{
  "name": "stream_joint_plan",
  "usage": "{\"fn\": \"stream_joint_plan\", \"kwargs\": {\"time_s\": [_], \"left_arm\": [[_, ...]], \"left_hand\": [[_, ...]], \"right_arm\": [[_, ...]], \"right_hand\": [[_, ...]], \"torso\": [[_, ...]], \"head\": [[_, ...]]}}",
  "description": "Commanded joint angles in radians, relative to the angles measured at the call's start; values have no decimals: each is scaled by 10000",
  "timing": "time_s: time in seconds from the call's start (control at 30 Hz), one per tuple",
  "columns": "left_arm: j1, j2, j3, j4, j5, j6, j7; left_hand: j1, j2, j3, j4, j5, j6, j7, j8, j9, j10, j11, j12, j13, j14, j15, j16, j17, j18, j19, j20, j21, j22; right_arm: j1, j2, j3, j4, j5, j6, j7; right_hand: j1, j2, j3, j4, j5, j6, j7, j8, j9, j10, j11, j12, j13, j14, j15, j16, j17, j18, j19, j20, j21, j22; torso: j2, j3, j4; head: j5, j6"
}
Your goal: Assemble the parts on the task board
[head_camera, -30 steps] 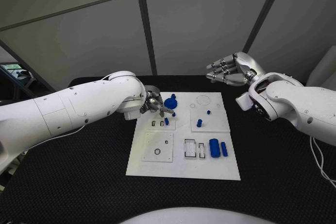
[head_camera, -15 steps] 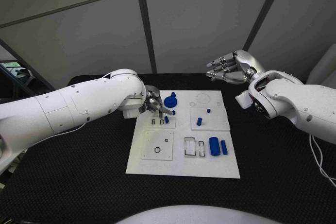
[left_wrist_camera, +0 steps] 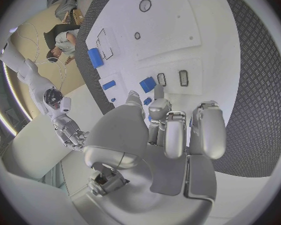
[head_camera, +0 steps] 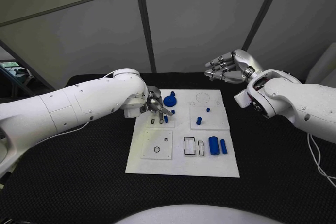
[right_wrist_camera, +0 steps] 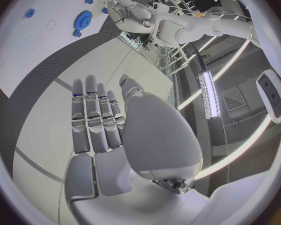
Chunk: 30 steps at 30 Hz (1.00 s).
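Note:
The white task board (head_camera: 180, 158) lies mid-table. My left hand (head_camera: 157, 106) hovers over its far left part, just above two small slots (head_camera: 158, 121) and a blue peg (head_camera: 166, 119). Its fingers (left_wrist_camera: 167, 130) are curled together and hold nothing. The blue peg (left_wrist_camera: 148, 84) stands beside the slots (left_wrist_camera: 172, 78). A blue gear (head_camera: 170, 102) sits right beside the hand. My right hand (head_camera: 229, 68) is raised beyond the board's far right corner, fingers (right_wrist_camera: 97, 117) spread and holding nothing.
Other blue parts on the board: a peg (head_camera: 199, 121), a small stud (head_camera: 209, 110), and two cylinders (head_camera: 218, 146) on the right side. Round and rectangular recesses (head_camera: 158, 148) lie on the near half. Black table mat (head_camera: 84, 185) surrounds the board.
My left hand has crept slightly toward the near side, closer over the slots. The right hand stays raised, almost unmoved.

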Motion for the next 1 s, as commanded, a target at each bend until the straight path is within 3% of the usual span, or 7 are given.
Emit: {"fn": "stream_joint_plan", "kwargs": {"time_s": [0.03,0.6,1.0], "left_arm": [[19,46,-5,-43,-91,253,-89],[18,171,-19,-109,-91,452,-105],[18,225,-19,-163,-91,496,-106]], "left_hand": [[8,68,-43,-25,-35,-42,-33,72,31,10,-31,51,11,944,-74,34,2258,-80,145,-34,33,10],[101,69,-50,-67,-33,-74,-41,122,139,9,-39,45,8,948,-81,48,2275,-93,169,-42,68,80],[398,194,62,-189,-15,-162,-54,227,392,20,-52,46,22,957,-91,74,2307,-108,196,-56,105,171]], "right_arm": [[21,20,9,14,31,-42,18],[21,69,8,-5,31,-51,24],[21,96,8,-12,31,-13,12]], "right_hand": [[-118,14,21,-67,54,-45,26,-26,-15,-55,35,-24,-26,-24,82,-56,-19,108,44,66,-81,-25],[-123,23,20,-69,61,-46,28,-24,-15,-58,37,-24,-35,-21,83,-67,-25,109,48,69,-94,-34],[-143,50,19,-72,88,-43,28,-16,-12,-57,37,-16,-60,-4,85,-94,-39,112,63,74,-130,-59]], "torso": [[-1,6,4],[8,12,3],[19,13,10]], "head": [[-9,-19],[-8,-73],[-28,-100]]}}
